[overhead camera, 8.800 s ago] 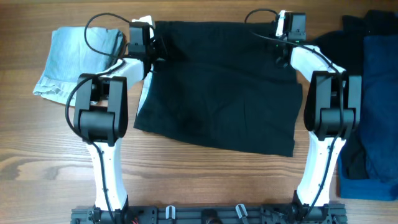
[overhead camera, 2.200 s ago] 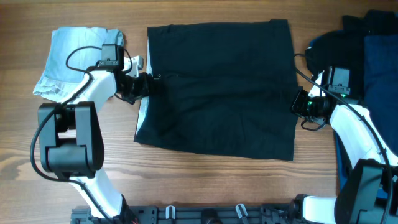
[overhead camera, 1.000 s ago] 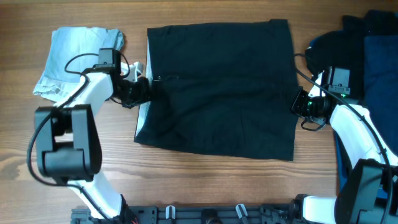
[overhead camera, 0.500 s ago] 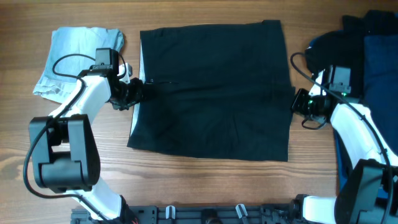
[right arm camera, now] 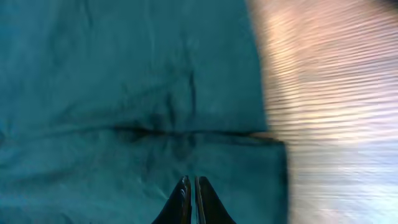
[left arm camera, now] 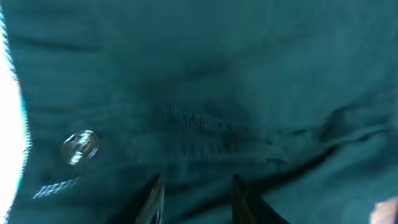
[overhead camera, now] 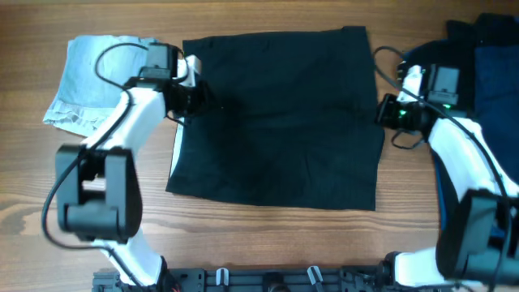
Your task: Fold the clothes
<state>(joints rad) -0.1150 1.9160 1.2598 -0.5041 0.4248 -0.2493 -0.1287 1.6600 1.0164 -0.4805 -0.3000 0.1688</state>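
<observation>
Four garments lie on the wooden table (overhead camera: 268, 235), and two arms reach in over them. Just to the outer side of the left gripper (overhead camera: 195, 96) sits a pale blue garment (overhead camera: 89, 81), folded flat and well clear of the work, with the left arm's black cable looping above it. The left gripper itself is at the left edge of the black garment (overhead camera: 276, 122), a little beyond halfway up that edge. In the left wrist view its two fingers (left arm camera: 152, 202) stand spread, with cloth showing flat in the gap and nothing seen pinched. A small shiny round stud (left arm camera: 79, 147) lies on the fabric ahead of the fingers and to their left. A thin white strip (overhead camera: 177, 150) runs along the garment's edge below the gripper.

The black garment spreads out flat and roughly rectangular between the two grippers, filling the middle of the table.

The right gripper (overhead camera: 381, 113) sits at the garment's right edge, about halfway along it. In the right wrist view its fingers (right arm camera: 191, 196) are pressed together over the cloth, just short of a crease (right arm camera: 186, 134). Whether any cloth is nipped between them cannot be told. Bare wood (right arm camera: 329, 93) lies to their right.

Beyond the right gripper, on its outer side, one royal blue garment (overhead camera: 495, 122) is heaped against another dark black one (overhead camera: 426, 57).
</observation>
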